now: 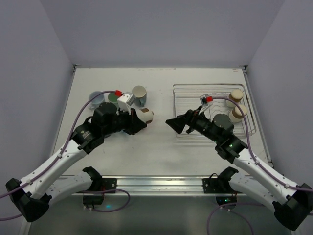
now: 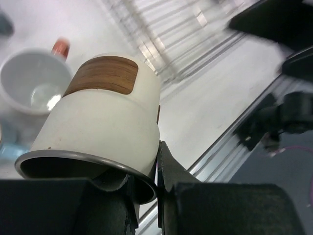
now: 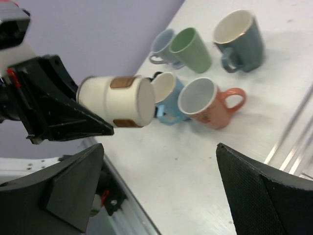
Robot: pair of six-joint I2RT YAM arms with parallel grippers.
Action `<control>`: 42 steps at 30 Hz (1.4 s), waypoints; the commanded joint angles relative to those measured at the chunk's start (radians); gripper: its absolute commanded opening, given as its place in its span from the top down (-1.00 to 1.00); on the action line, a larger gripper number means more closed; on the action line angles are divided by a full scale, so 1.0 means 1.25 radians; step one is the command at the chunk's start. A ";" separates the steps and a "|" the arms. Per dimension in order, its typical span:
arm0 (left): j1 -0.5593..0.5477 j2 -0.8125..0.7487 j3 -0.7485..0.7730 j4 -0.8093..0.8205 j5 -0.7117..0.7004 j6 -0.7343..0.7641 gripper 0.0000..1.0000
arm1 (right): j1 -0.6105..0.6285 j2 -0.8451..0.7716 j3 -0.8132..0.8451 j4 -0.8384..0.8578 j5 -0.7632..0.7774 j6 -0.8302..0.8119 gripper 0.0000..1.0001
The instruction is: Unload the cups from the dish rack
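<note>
We see a cream tumbler (image 2: 107,117) with a brown wood-look patch on its side and a thin metal rim. It is tipped over, its flat base pointing toward the dish rack (image 1: 188,95). It hangs over the worktop (image 1: 161,156), between the rack and a cluster of mugs. The left claw (image 1: 136,121) is clamped on the tumbler's rim, one finger inside the mouth and one outside. The left arm reaches forward from its base with the wrist turned to the right.

Beyond the tumbler, grouped on the worktop, are a salmon mug (image 3: 208,103), a blue mug (image 3: 166,100), a green mug (image 3: 193,49), a pale blue mug (image 3: 163,44) and a dark blue mug (image 3: 242,34). The right claw (image 1: 172,122) faces the tumbler's base from just beside the rack's near left corner, fingers spread wide with nothing between them. At the rack's right side sit a beige cup (image 1: 236,94) and a second beige cup (image 1: 238,112).
</note>
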 commanded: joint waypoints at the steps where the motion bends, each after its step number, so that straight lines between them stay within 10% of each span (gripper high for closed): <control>1: -0.003 0.028 0.019 -0.371 -0.082 0.116 1.00 | -0.005 -0.064 0.032 -0.187 0.142 -0.128 -0.98; 20: -0.108 0.347 -0.034 -0.313 -0.140 0.133 0.87 | -0.010 -0.129 0.040 -0.289 0.307 -0.173 -0.98; 42: -0.175 0.329 0.112 -0.341 -0.282 0.118 -0.84 | -0.093 -0.178 0.024 -0.341 0.521 -0.141 -0.81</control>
